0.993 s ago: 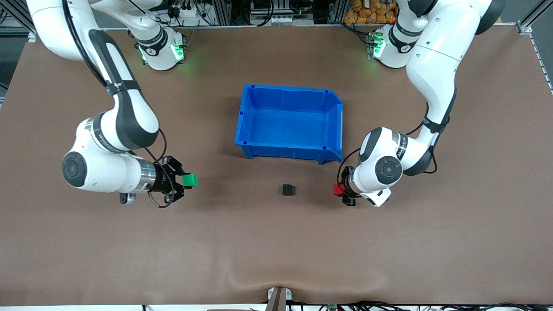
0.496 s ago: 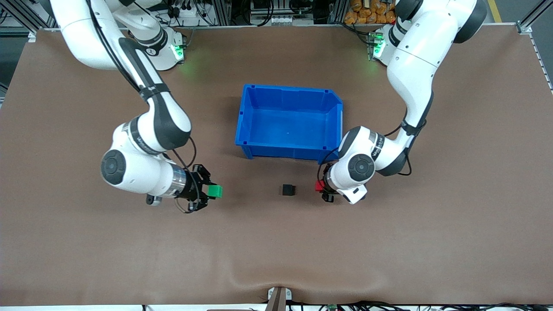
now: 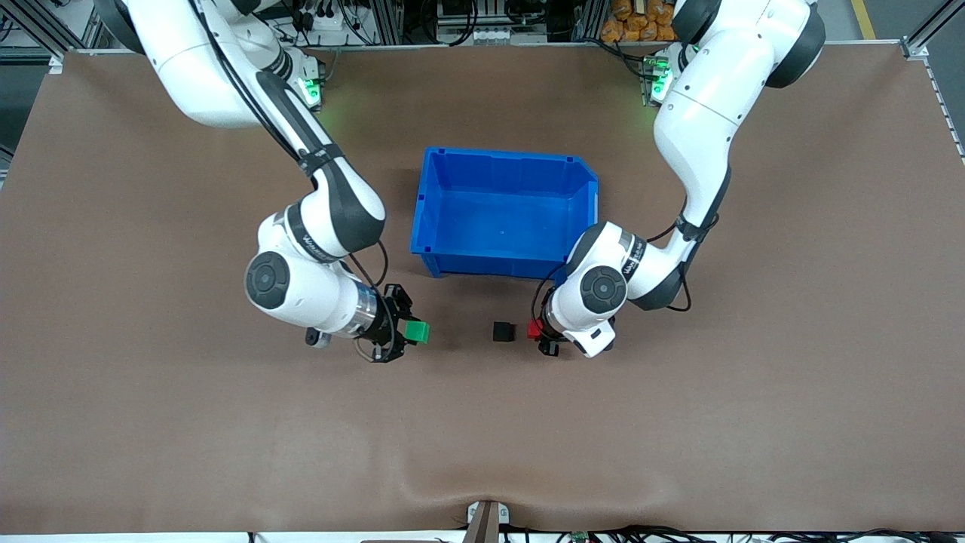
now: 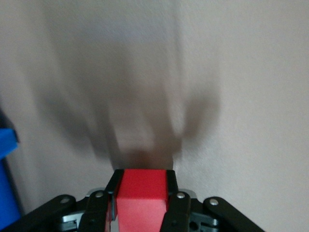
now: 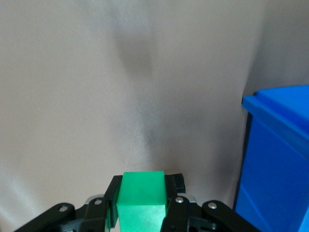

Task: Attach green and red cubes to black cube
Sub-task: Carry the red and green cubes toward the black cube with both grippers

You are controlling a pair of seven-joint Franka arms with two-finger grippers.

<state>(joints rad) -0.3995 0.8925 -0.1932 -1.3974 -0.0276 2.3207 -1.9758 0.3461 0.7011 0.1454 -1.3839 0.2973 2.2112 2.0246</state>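
Observation:
The black cube (image 3: 503,331) sits on the brown table, nearer the front camera than the blue bin. My left gripper (image 3: 537,330) is shut on the red cube (image 3: 534,329) and holds it low, close beside the black cube toward the left arm's end. The red cube (image 4: 141,198) fills the jaws in the left wrist view. My right gripper (image 3: 411,332) is shut on the green cube (image 3: 416,332), well above the table a short way from the black cube toward the right arm's end. The green cube (image 5: 142,199) sits between the jaws in the right wrist view.
The blue bin (image 3: 435,219) stands at mid table, farther from the front camera than the cubes; its wall shows in the right wrist view (image 5: 277,159). The brown table (image 3: 482,437) spreads wide toward the front camera.
Both arms have swung inward toward the black cube, each carrying its cube. The red cube is now almost against the black cube; the green cube has closed much of its gap.

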